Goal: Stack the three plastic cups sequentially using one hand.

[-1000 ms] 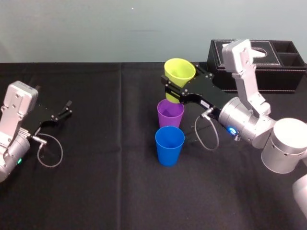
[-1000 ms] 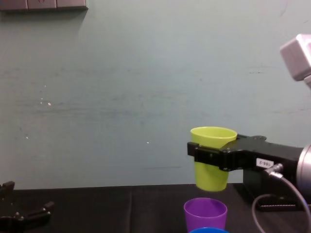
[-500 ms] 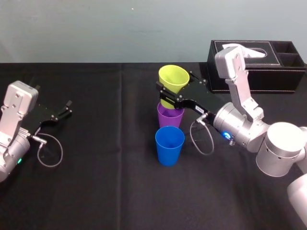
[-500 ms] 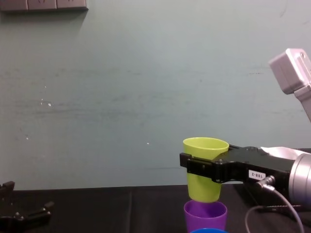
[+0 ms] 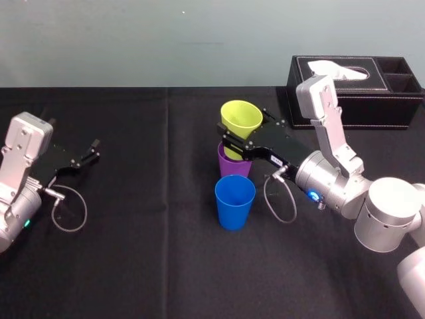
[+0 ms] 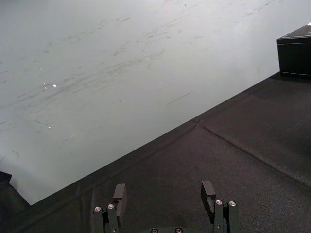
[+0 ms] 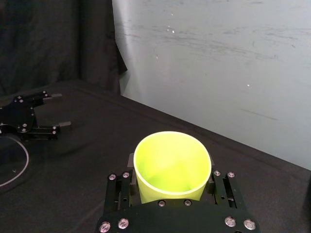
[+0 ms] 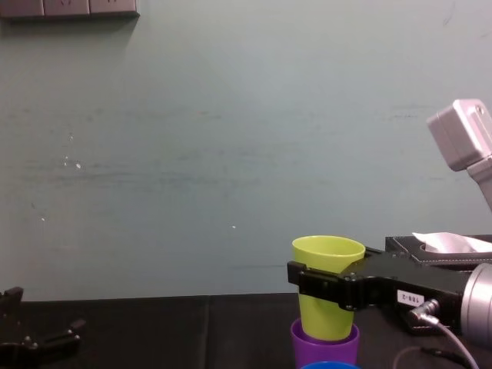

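Note:
My right gripper [image 5: 237, 142] is shut on the yellow-green cup [image 5: 240, 121], one finger on each side of its wall, as the right wrist view shows around the cup [image 7: 172, 167]. The cup's base sits inside the mouth of the purple cup [image 5: 232, 167], which stands upright on the black table. In the chest view the yellow-green cup [image 8: 327, 286] dips below the rim of the purple cup [image 8: 324, 347]. The blue cup [image 5: 234, 201] stands upright just in front of the purple one, apart from it. My left gripper [image 5: 86, 154] rests open at the far left, nothing between its fingers [image 6: 119, 193].
A black tissue box [image 5: 355, 90] stands at the back right, behind my right arm. The black tablecloth [image 5: 146, 252] spreads bare to the left and in front of the cups. A pale green wall [image 8: 231, 154] rises behind the table.
The right gripper has come down and slightly to the left with the yellow-green cup, whose base has gone into the purple cup. The left arm has not moved.

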